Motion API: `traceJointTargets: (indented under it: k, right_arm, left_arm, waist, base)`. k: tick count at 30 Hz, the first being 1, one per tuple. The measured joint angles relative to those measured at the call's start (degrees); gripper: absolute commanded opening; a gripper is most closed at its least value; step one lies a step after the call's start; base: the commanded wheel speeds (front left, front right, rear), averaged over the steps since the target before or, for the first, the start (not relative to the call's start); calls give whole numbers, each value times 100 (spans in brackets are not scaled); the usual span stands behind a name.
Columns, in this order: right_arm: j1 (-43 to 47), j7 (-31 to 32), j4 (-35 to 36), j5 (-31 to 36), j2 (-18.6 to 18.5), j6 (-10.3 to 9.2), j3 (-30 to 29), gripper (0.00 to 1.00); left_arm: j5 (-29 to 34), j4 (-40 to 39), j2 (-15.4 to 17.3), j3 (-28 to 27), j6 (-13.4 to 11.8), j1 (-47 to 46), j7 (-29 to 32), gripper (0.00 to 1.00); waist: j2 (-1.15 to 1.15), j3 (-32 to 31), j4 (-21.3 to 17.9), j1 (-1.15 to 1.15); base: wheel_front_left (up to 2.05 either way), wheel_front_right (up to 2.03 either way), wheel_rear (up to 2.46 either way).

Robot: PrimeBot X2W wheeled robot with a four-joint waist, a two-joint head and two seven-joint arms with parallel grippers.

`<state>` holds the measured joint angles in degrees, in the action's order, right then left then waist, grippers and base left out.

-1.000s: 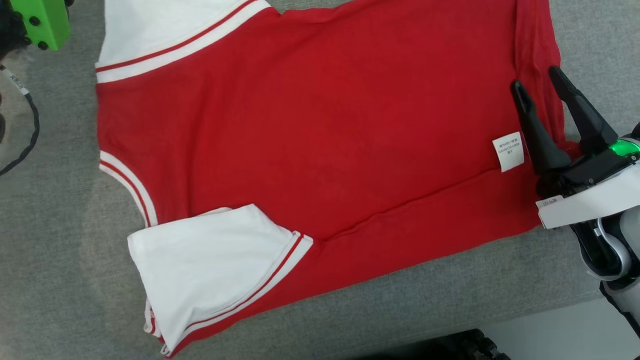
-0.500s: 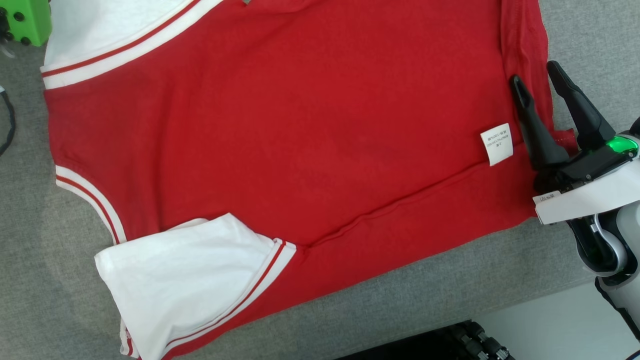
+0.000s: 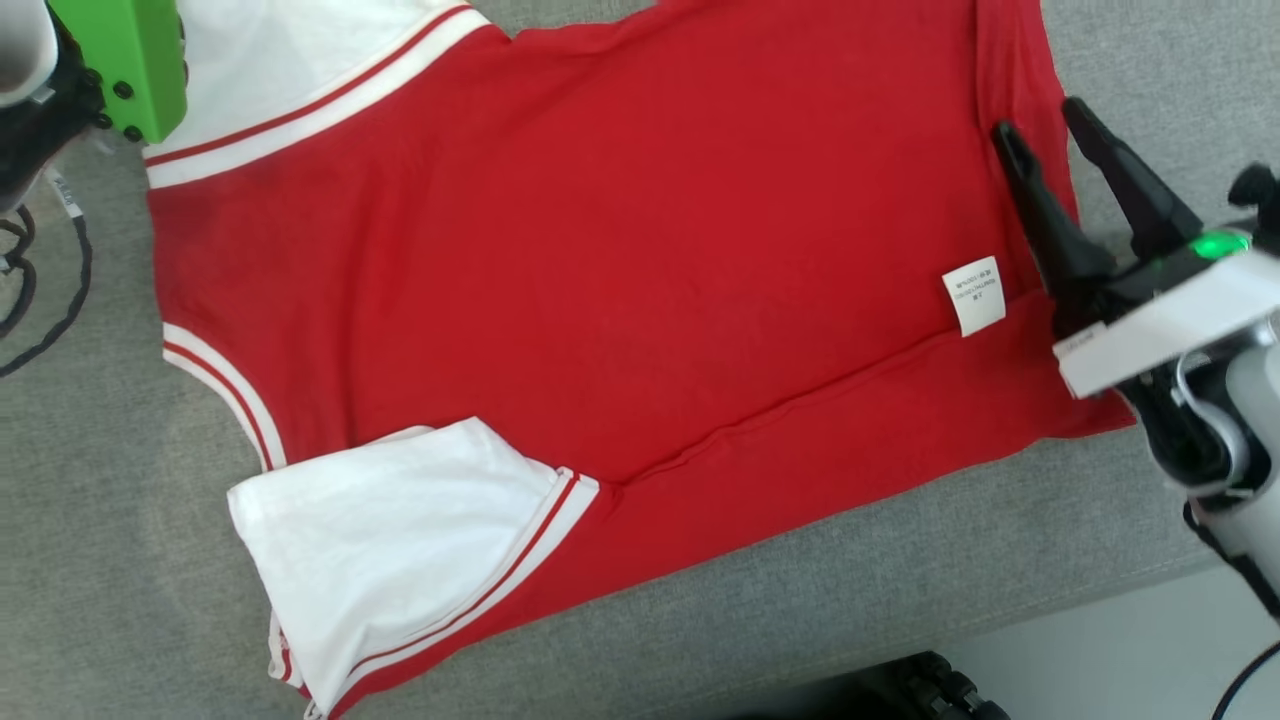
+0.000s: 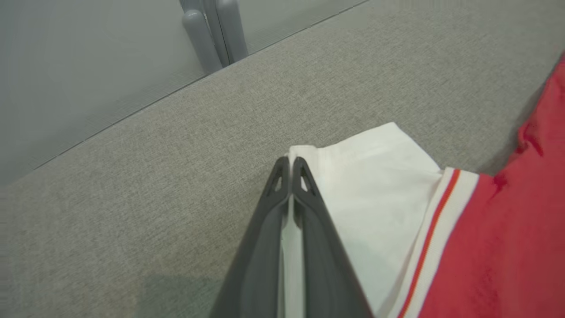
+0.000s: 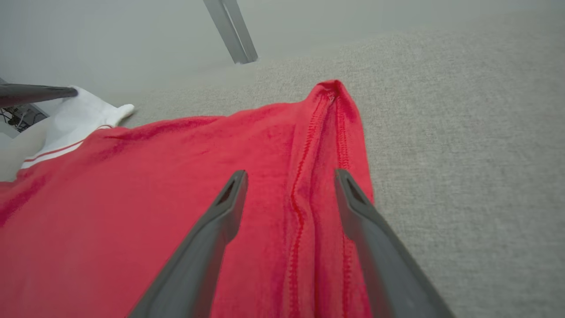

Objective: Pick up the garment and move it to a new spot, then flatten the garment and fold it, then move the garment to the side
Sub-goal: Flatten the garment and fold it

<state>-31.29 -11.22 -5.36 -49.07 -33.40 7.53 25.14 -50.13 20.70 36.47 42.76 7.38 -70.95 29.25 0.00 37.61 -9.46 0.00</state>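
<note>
Garment [image 3: 600,250], red, on grey bench [image 3: 900,560]. Left gripper [image 4: 291,165]: jaws pinching white sleeve [image 4: 366,176], likely tensioning it. Right gripper [image 5: 289,176]: jaws spread astride hem [image 5: 329,128], likely readying a grasp.

Solid red is seen on the garment [image 3: 600,280] body. Its sleeve [image 3: 380,540] is white, edged by a thin red stripe between white bands. The label [image 3: 974,295] is white with dark print. The surface [image 3: 100,560] is grey and finely woven. The left gripper [image 4: 287,162] and right gripper [image 3: 1040,120] are dark grey. The housing [image 3: 130,60] is bright green.
</note>
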Motion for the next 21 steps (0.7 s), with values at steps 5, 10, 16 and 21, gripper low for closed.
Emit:
traceJointTargets:
  k: [5, 10, 16, 21]
  right_arm:
    - [-727, 772, -452, -511, -60, 0, 90, 100]
    - [-1296, 1335, -1094, -801, -62, -1, 56, 100]
    - [-1828, 1718, -1784, -943, 5, -1, 127, 100]
    - [-2165, 1881, -2262, -983, 45, -1, 225, 100]
  left_arm:
    - [-190, -227, 23, 159, 1, -10, -159, 0]
    - [-279, -455, -23, 342, 1, -55, -238, 0]
    - [-323, -583, -67, 521, 1, -133, -366, 0]
    - [-345, -617, -104, 653, 1, -188, -460, 0]
  waist:
    - [0, -174, 133, 0]
    - [0, -221, 348, 0]
    - [0, -182, 568, 0]
    - [0, -140, 705, 0]
  base:
    - [0, 0, 0]
    - [0, 0, 0]
    - [0, 0, 0]
    - [0, 0, 0]
